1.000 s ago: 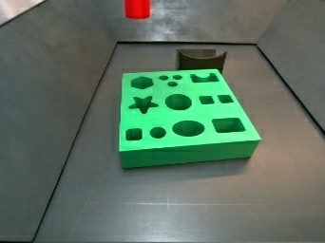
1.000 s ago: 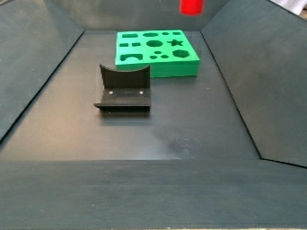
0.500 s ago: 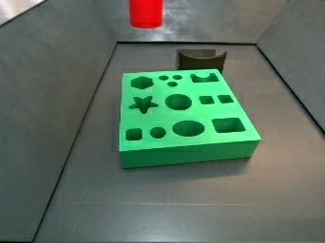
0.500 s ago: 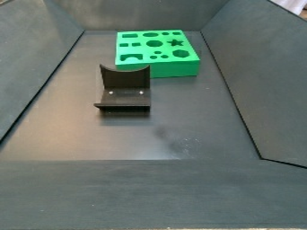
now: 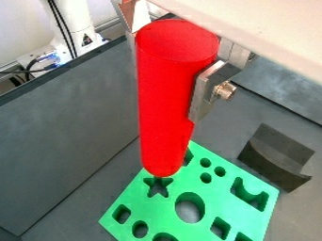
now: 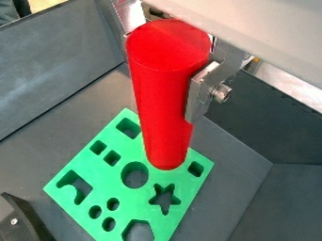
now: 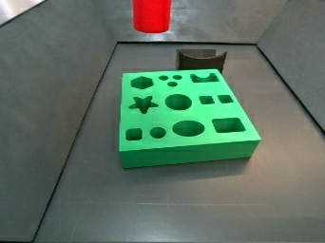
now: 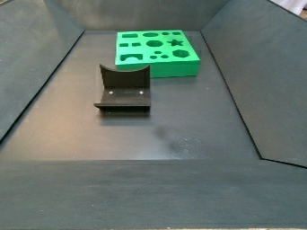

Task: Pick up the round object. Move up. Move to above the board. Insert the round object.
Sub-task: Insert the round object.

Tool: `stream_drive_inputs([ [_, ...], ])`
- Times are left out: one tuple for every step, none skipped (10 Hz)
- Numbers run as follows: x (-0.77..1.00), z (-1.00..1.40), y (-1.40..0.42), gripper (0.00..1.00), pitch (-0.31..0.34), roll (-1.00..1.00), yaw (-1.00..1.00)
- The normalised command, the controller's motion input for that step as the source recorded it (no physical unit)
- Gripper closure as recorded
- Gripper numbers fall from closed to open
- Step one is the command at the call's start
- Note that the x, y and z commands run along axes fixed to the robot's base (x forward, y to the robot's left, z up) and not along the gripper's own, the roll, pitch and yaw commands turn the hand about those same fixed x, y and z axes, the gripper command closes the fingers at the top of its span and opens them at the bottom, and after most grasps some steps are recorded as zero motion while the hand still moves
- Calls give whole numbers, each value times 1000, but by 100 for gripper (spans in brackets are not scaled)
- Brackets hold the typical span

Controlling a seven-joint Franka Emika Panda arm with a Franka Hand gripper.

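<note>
The round object [image 5: 161, 113] is a bright red peg, held upright between my gripper's [image 5: 170, 58] silver fingers [image 5: 208, 83]. It also shows in the wrist view [image 6: 161, 104], where my gripper [image 6: 170, 56] is shut on its upper part. The green board [image 5: 161, 209] lies below the peg's lower end in both wrist views [image 6: 88, 168]. In a side view only the peg's lower end [image 7: 151, 13] shows at the top edge, high above and behind the board [image 7: 184, 116]; the gripper is out of frame. In the side view with the board [image 8: 157, 50] at the back, peg and gripper are out of view.
The dark fixture [image 7: 200, 60] stands just behind the board, and in front of it in a side view [image 8: 124, 86]. It also shows in both wrist views [image 5: 280, 155] [image 6: 10, 218]. Sloping dark walls [image 7: 51, 66] enclose the grey floor.
The peg has moved right in a side view, toward the space above the board. In the other it left the top edge and stays out of frame.
</note>
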Motion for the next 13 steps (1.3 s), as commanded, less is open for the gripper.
stream_drive_inputs([
  [20,0,0,100,0,0,0],
  [237,-66,-134,100,56,71,0],
  [809,-440,0,100,110,74,0],
  [1000,-534,0,100,24,33,0],
  [1000,-463,209,100,20,46,83],
  [811,-517,200,100,0,136,151],
  [603,-720,43,100,-20,159,0],
  [500,-777,40,100,-83,149,0],
  [414,-717,74,100,-76,207,0],
  [374,-723,66,100,-71,213,0],
  [203,-777,54,100,-101,171,-14],
  [-3,-606,43,100,-113,54,-149],
  [0,-540,37,100,-100,0,-217],
])
